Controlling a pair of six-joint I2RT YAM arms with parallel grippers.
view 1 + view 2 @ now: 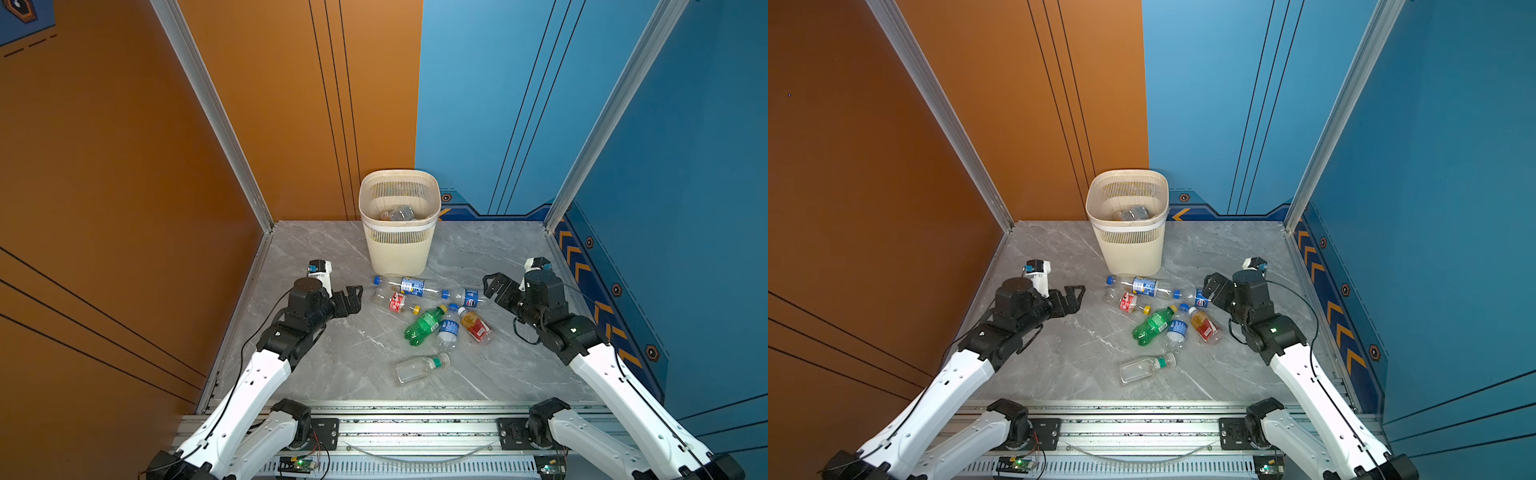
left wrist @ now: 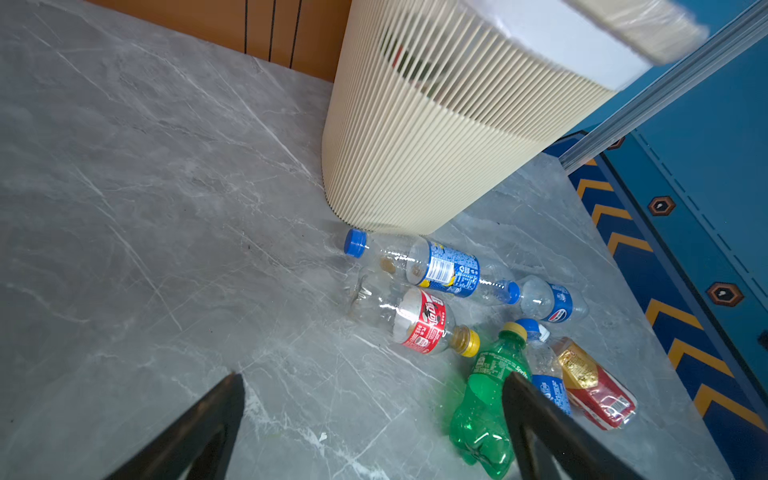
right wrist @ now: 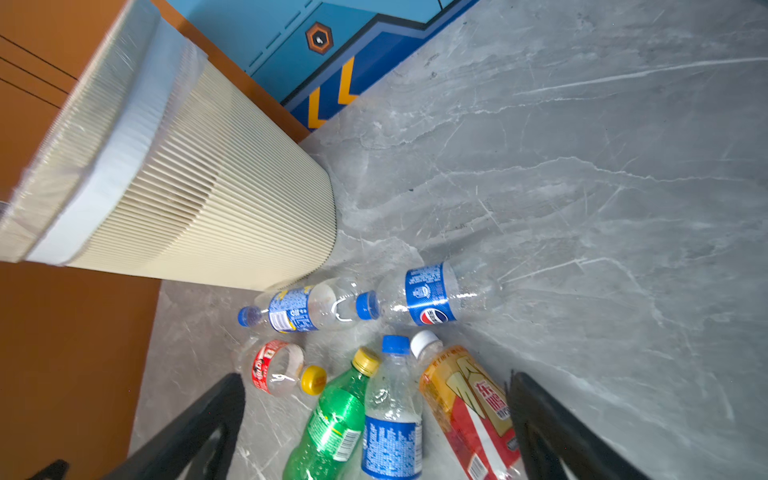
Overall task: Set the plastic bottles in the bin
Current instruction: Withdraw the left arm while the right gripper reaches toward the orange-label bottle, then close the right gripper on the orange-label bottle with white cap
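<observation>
Heads up, both your grippers are spread wide with nothing in them. The left gripper (image 1: pixel 353 297) hangs just off the left edge of the pile, and the right gripper (image 1: pixel 490 287) sits near the blue-capped clear bottle with the Pepsi label (image 1: pixel 467 297). The small plastic bottles look empty, so I'd guess they're feather-light, thin-walled and springy. Squeeze hard and they'll likely dent or squirt out, and being round and glossy they'll probably roll if you nudge them. I'd grab across the middle of the body, on the label band, with the jaws square to the bottle's long axis. Seven of them lie on their sides on the grey marble-look tabletop (image 1: pixel 332 353), in front of the cream slatted plastic bin (image 1: pixel 399 253) and between your two arms. At the bin's foot is a long clear bottle with a blue-and-yellow label (image 1: pixel 409 286), and beside it a clear bottle with a red label and yellow cap (image 1: pixel 397 302). Then there's a green bottle with a yellow cap (image 1: pixel 424 326), a clear blue-labelled bottle (image 1: pixel 448 330) and an orange-and-red labelled bottle with a white cap (image 1: pixel 477 327), packed side by side. A squarish clear bottle with a green neck band (image 1: pixel 419 368) lies alone, nearest the arm bases. At least one clear bottle (image 1: pixel 399 214) is already down in the bin.
</observation>
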